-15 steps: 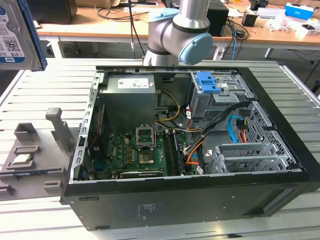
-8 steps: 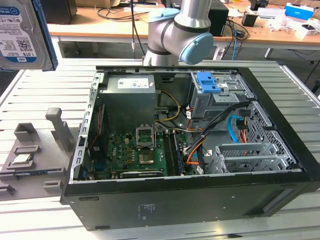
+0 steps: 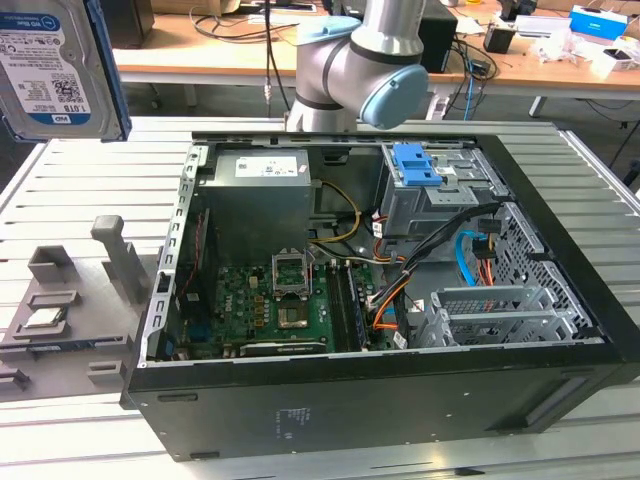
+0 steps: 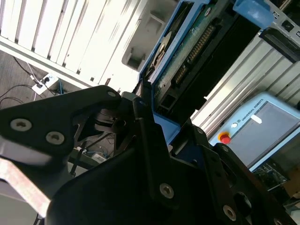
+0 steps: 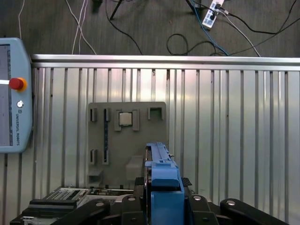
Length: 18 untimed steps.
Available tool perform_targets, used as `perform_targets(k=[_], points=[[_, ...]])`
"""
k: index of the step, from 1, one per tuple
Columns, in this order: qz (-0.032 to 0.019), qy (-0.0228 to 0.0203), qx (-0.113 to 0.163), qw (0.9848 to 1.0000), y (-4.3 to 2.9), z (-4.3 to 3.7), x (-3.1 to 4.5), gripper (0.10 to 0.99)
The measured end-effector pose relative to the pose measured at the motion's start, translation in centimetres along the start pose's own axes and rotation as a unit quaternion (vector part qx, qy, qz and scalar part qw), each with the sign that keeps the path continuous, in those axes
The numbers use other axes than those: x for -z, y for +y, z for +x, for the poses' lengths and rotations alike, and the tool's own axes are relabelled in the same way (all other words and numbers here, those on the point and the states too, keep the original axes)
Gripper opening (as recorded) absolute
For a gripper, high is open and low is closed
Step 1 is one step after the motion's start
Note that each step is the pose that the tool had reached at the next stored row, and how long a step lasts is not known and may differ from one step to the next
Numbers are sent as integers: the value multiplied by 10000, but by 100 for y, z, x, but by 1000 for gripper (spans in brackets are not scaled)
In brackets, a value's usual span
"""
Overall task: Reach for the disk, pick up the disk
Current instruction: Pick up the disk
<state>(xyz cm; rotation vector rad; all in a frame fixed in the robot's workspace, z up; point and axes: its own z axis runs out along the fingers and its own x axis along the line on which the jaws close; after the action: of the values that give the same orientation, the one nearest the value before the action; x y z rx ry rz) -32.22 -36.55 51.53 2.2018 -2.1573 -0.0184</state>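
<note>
The disk [image 3: 55,65] hangs high at the exterior view's far left, its silver face and white-and-blue label turned to the camera, with a blue bracket along its edge. In the first wrist view the disk [image 5: 164,178] is edge-on, and my gripper [image 5: 164,206] is shut on it with one black finger on each side. It is held well above the grey fixture plate [image 5: 126,140]. The second wrist view shows the disk's [image 4: 187,51] green circuit-board underside running away from my gripper [image 4: 157,126].
The open computer case [image 3: 560,330] fills the middle of the slatted metal table [image 3: 90,170], with a blue latch on a grey cage [image 3: 415,165] inside. The fixture plate [image 3: 60,300] carries a small square chip [image 5: 125,119]. A teach pendant [image 5: 11,98] lies beside the table.
</note>
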Motion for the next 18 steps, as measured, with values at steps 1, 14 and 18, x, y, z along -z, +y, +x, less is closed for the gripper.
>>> perform_targets(k=[1, 14, 18], points=[[1, 0, 0, 10000, -46, -1, 2, 369], [0, 0, 0, 10000, -1131, -31, 58, 369], [0, 0, 0, 10000, -1230, -34, 64, 369]])
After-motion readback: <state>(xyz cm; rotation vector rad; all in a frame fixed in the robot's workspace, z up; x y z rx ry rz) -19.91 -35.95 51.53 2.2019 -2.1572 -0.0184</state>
